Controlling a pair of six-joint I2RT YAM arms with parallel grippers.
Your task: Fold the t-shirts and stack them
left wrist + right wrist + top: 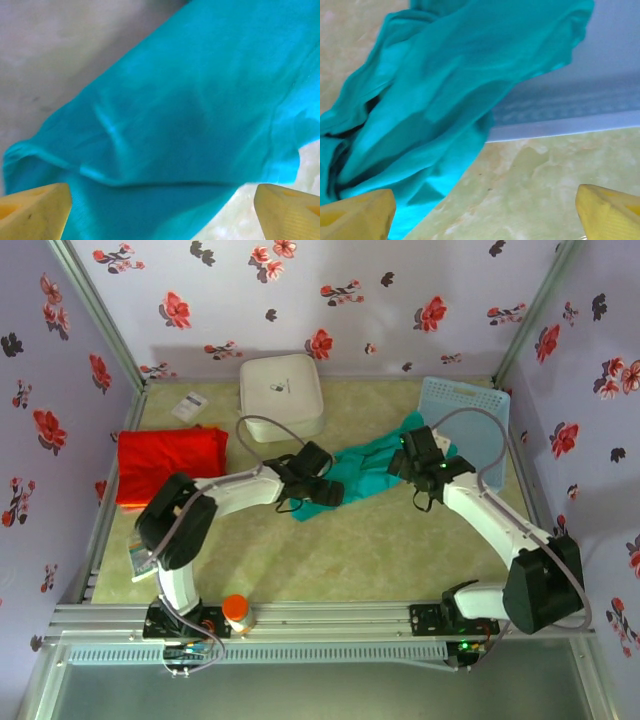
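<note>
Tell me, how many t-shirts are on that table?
2. The red t-shirt lies folded at the left side; the teal t-shirt lies crumpled mid-table, its far end at the light-blue basket. None seems hidden.

No word, number or brand can be read anywhere. The white box [281, 390] bears a small dark mark in the middle of its lid, too small to make out. A white card [189, 405] lying just left of it carries dark printing, also illegible. A coloured printed sheet [139, 560] at the table's [400, 540] left edge is too blurred to read
</note>
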